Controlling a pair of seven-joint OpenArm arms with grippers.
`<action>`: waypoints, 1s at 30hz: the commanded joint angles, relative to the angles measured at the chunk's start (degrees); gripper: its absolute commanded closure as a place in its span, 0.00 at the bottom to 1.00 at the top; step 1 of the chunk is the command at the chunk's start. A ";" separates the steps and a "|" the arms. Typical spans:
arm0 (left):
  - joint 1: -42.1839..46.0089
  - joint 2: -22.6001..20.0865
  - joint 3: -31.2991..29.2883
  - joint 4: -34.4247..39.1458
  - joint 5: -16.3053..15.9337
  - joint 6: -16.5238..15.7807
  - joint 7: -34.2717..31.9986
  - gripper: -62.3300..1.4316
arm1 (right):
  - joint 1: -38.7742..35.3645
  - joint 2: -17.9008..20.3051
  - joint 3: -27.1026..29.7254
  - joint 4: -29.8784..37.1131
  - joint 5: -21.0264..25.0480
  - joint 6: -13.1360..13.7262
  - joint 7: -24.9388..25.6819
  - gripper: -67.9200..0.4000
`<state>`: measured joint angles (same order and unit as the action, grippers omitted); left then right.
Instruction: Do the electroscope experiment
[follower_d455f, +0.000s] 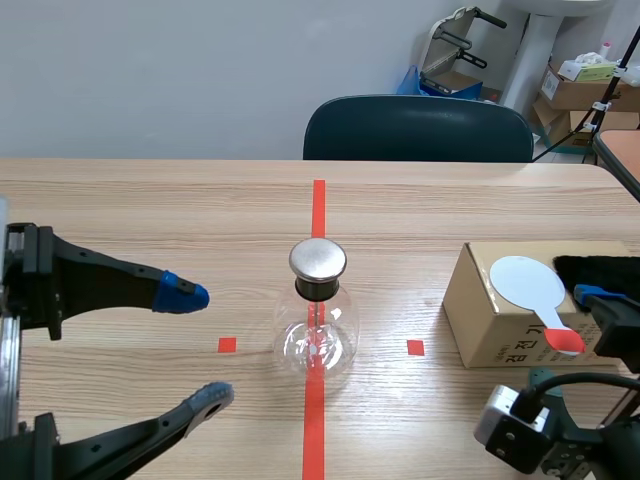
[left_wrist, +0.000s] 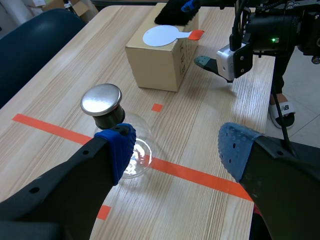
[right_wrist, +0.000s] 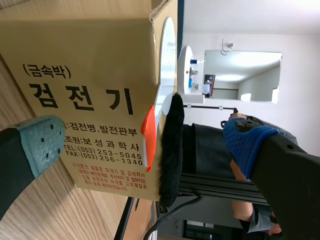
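The electroscope (follower_d455f: 317, 310), a clear glass flask with a round metal cap, stands on the red tape line at the table's middle. In the left wrist view the electroscope (left_wrist: 102, 100) sits ahead of my left gripper (left_wrist: 177, 150), which is open and holds nothing. At the right, a cardboard box (follower_d455f: 480, 320) carries a white disc with an orange handle (follower_d455f: 527, 283) and a black fur cloth (follower_d455f: 600, 268). My right gripper (right_wrist: 145, 142) is open and turned sideways at the box's near end. One finger is beside the box wall (right_wrist: 75, 60), the other beyond the fur cloth (right_wrist: 172, 150).
A dark blue chair (follower_d455f: 418, 128) stands behind the table's far edge. Cardboard boxes (follower_d455f: 580, 85) and equipment fill the back right corner of the room. The table's right edge runs close to the cardboard box.
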<state>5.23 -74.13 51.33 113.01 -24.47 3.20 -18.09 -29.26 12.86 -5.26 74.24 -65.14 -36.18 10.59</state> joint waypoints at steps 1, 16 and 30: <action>0.48 0.15 -0.15 0.74 -0.11 0.09 -0.94 0.38 | 0.52 0.44 0.44 0.33 0.00 -0.57 -0.17 0.00; 0.48 0.15 -0.15 0.68 -0.11 0.09 -0.94 0.38 | 0.55 0.44 0.44 0.33 0.00 -0.59 -0.15 0.00; 0.48 0.15 -0.15 0.68 -0.11 0.09 -0.94 0.38 | 0.55 0.44 0.46 0.33 0.02 -0.63 -0.85 0.00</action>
<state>5.23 -74.13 51.33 113.01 -24.47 3.20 -18.09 -29.26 12.86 -5.26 74.24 -65.14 -36.18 10.33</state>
